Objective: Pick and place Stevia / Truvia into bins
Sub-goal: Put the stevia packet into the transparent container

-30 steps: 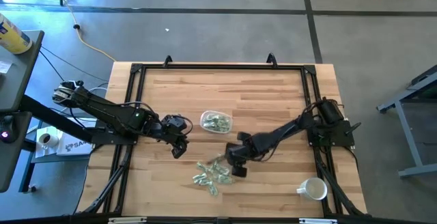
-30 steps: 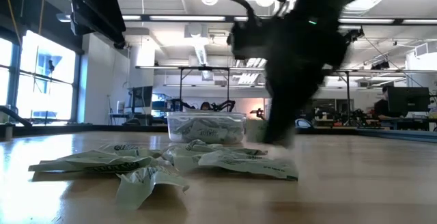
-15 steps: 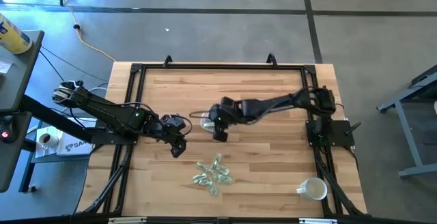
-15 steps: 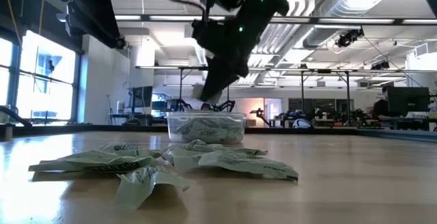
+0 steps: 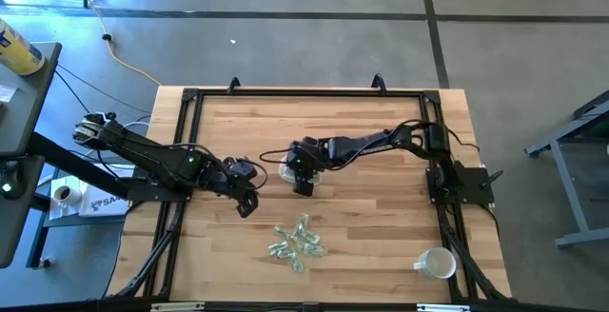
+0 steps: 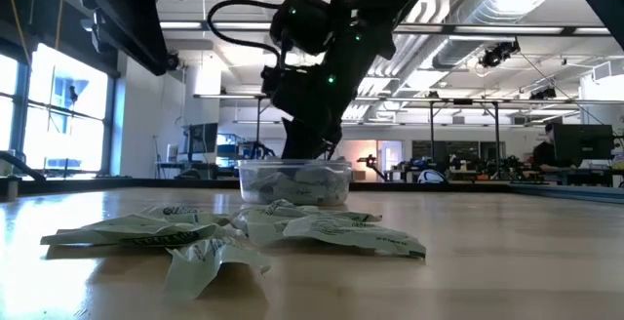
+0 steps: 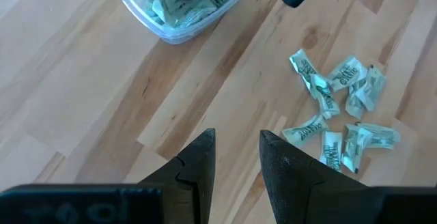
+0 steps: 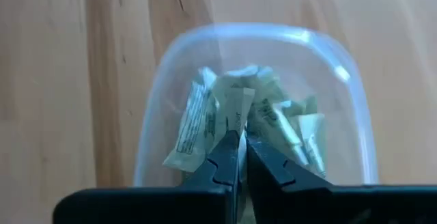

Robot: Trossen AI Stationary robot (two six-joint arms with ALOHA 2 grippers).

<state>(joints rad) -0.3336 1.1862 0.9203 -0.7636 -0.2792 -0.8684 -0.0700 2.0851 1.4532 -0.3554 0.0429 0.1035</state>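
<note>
1. The right hand hangs directly over the clear bowl near the middle of the tabletop, with its arm stretched in from the right side.
2. In the right wrist view its two fingers are pressed nearly together and pinch one pale sachet by its edge, holding it above the bowl's contents.
3. The bowl already holds a heap of green-and-white sachets lying crumpled across each other.
4. In the low view the right hand reaches down to the bowl's rim, and the bowl stands behind the loose pile.
5. A loose pile of sachets lies on the tabletop nearer the front edge, well apart from the bowl; several overlap, and a few lie at its fringe.
6. The left hand hovers over bare wood to the left of the bowl and beside the pile, touching neither.
7. In the left wrist view its fingers are spread with a clear gap and nothing between them; the bowl and the pile both lie ahead of it.
8. A white mug stands near the front right corner of the tabletop.
</note>
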